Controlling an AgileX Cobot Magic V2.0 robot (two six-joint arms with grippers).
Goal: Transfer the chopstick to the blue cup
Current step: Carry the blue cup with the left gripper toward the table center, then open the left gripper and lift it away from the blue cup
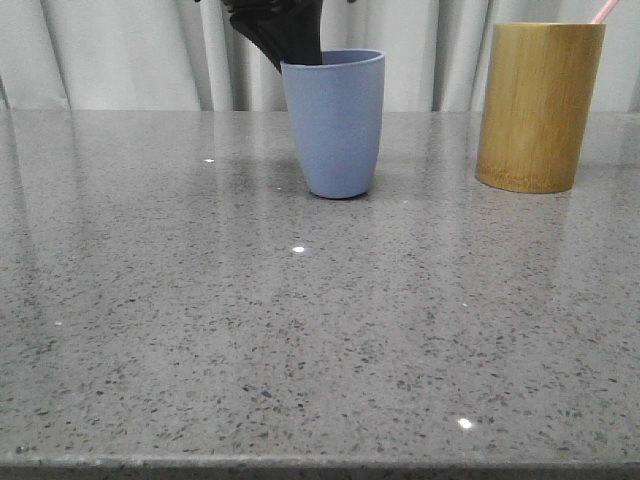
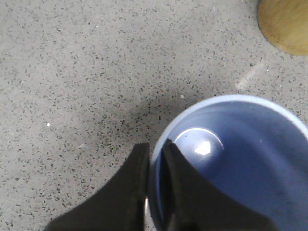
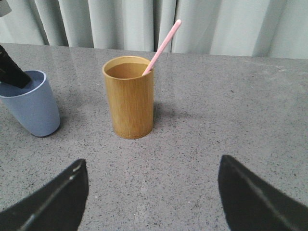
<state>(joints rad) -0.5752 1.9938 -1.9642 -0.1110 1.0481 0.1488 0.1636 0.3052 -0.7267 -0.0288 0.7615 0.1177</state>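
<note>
The blue cup (image 1: 335,125) stands upright at the middle back of the table and looks empty inside in the left wrist view (image 2: 240,159). My left gripper (image 2: 155,154) is shut on its rim, one finger inside and one outside; in the front view it (image 1: 285,40) comes down from above onto the cup's left edge. One pale pink chopstick (image 3: 163,45) leans in the bamboo holder (image 3: 129,96); only its tip (image 1: 604,10) shows in the front view. My right gripper (image 3: 153,187) is open and empty, low over the table, short of the holder.
The bamboo holder (image 1: 538,105) stands to the right of the blue cup, a small gap apart. The grey speckled table (image 1: 300,330) runs to a front edge. White curtains (image 1: 120,50) hang behind the table.
</note>
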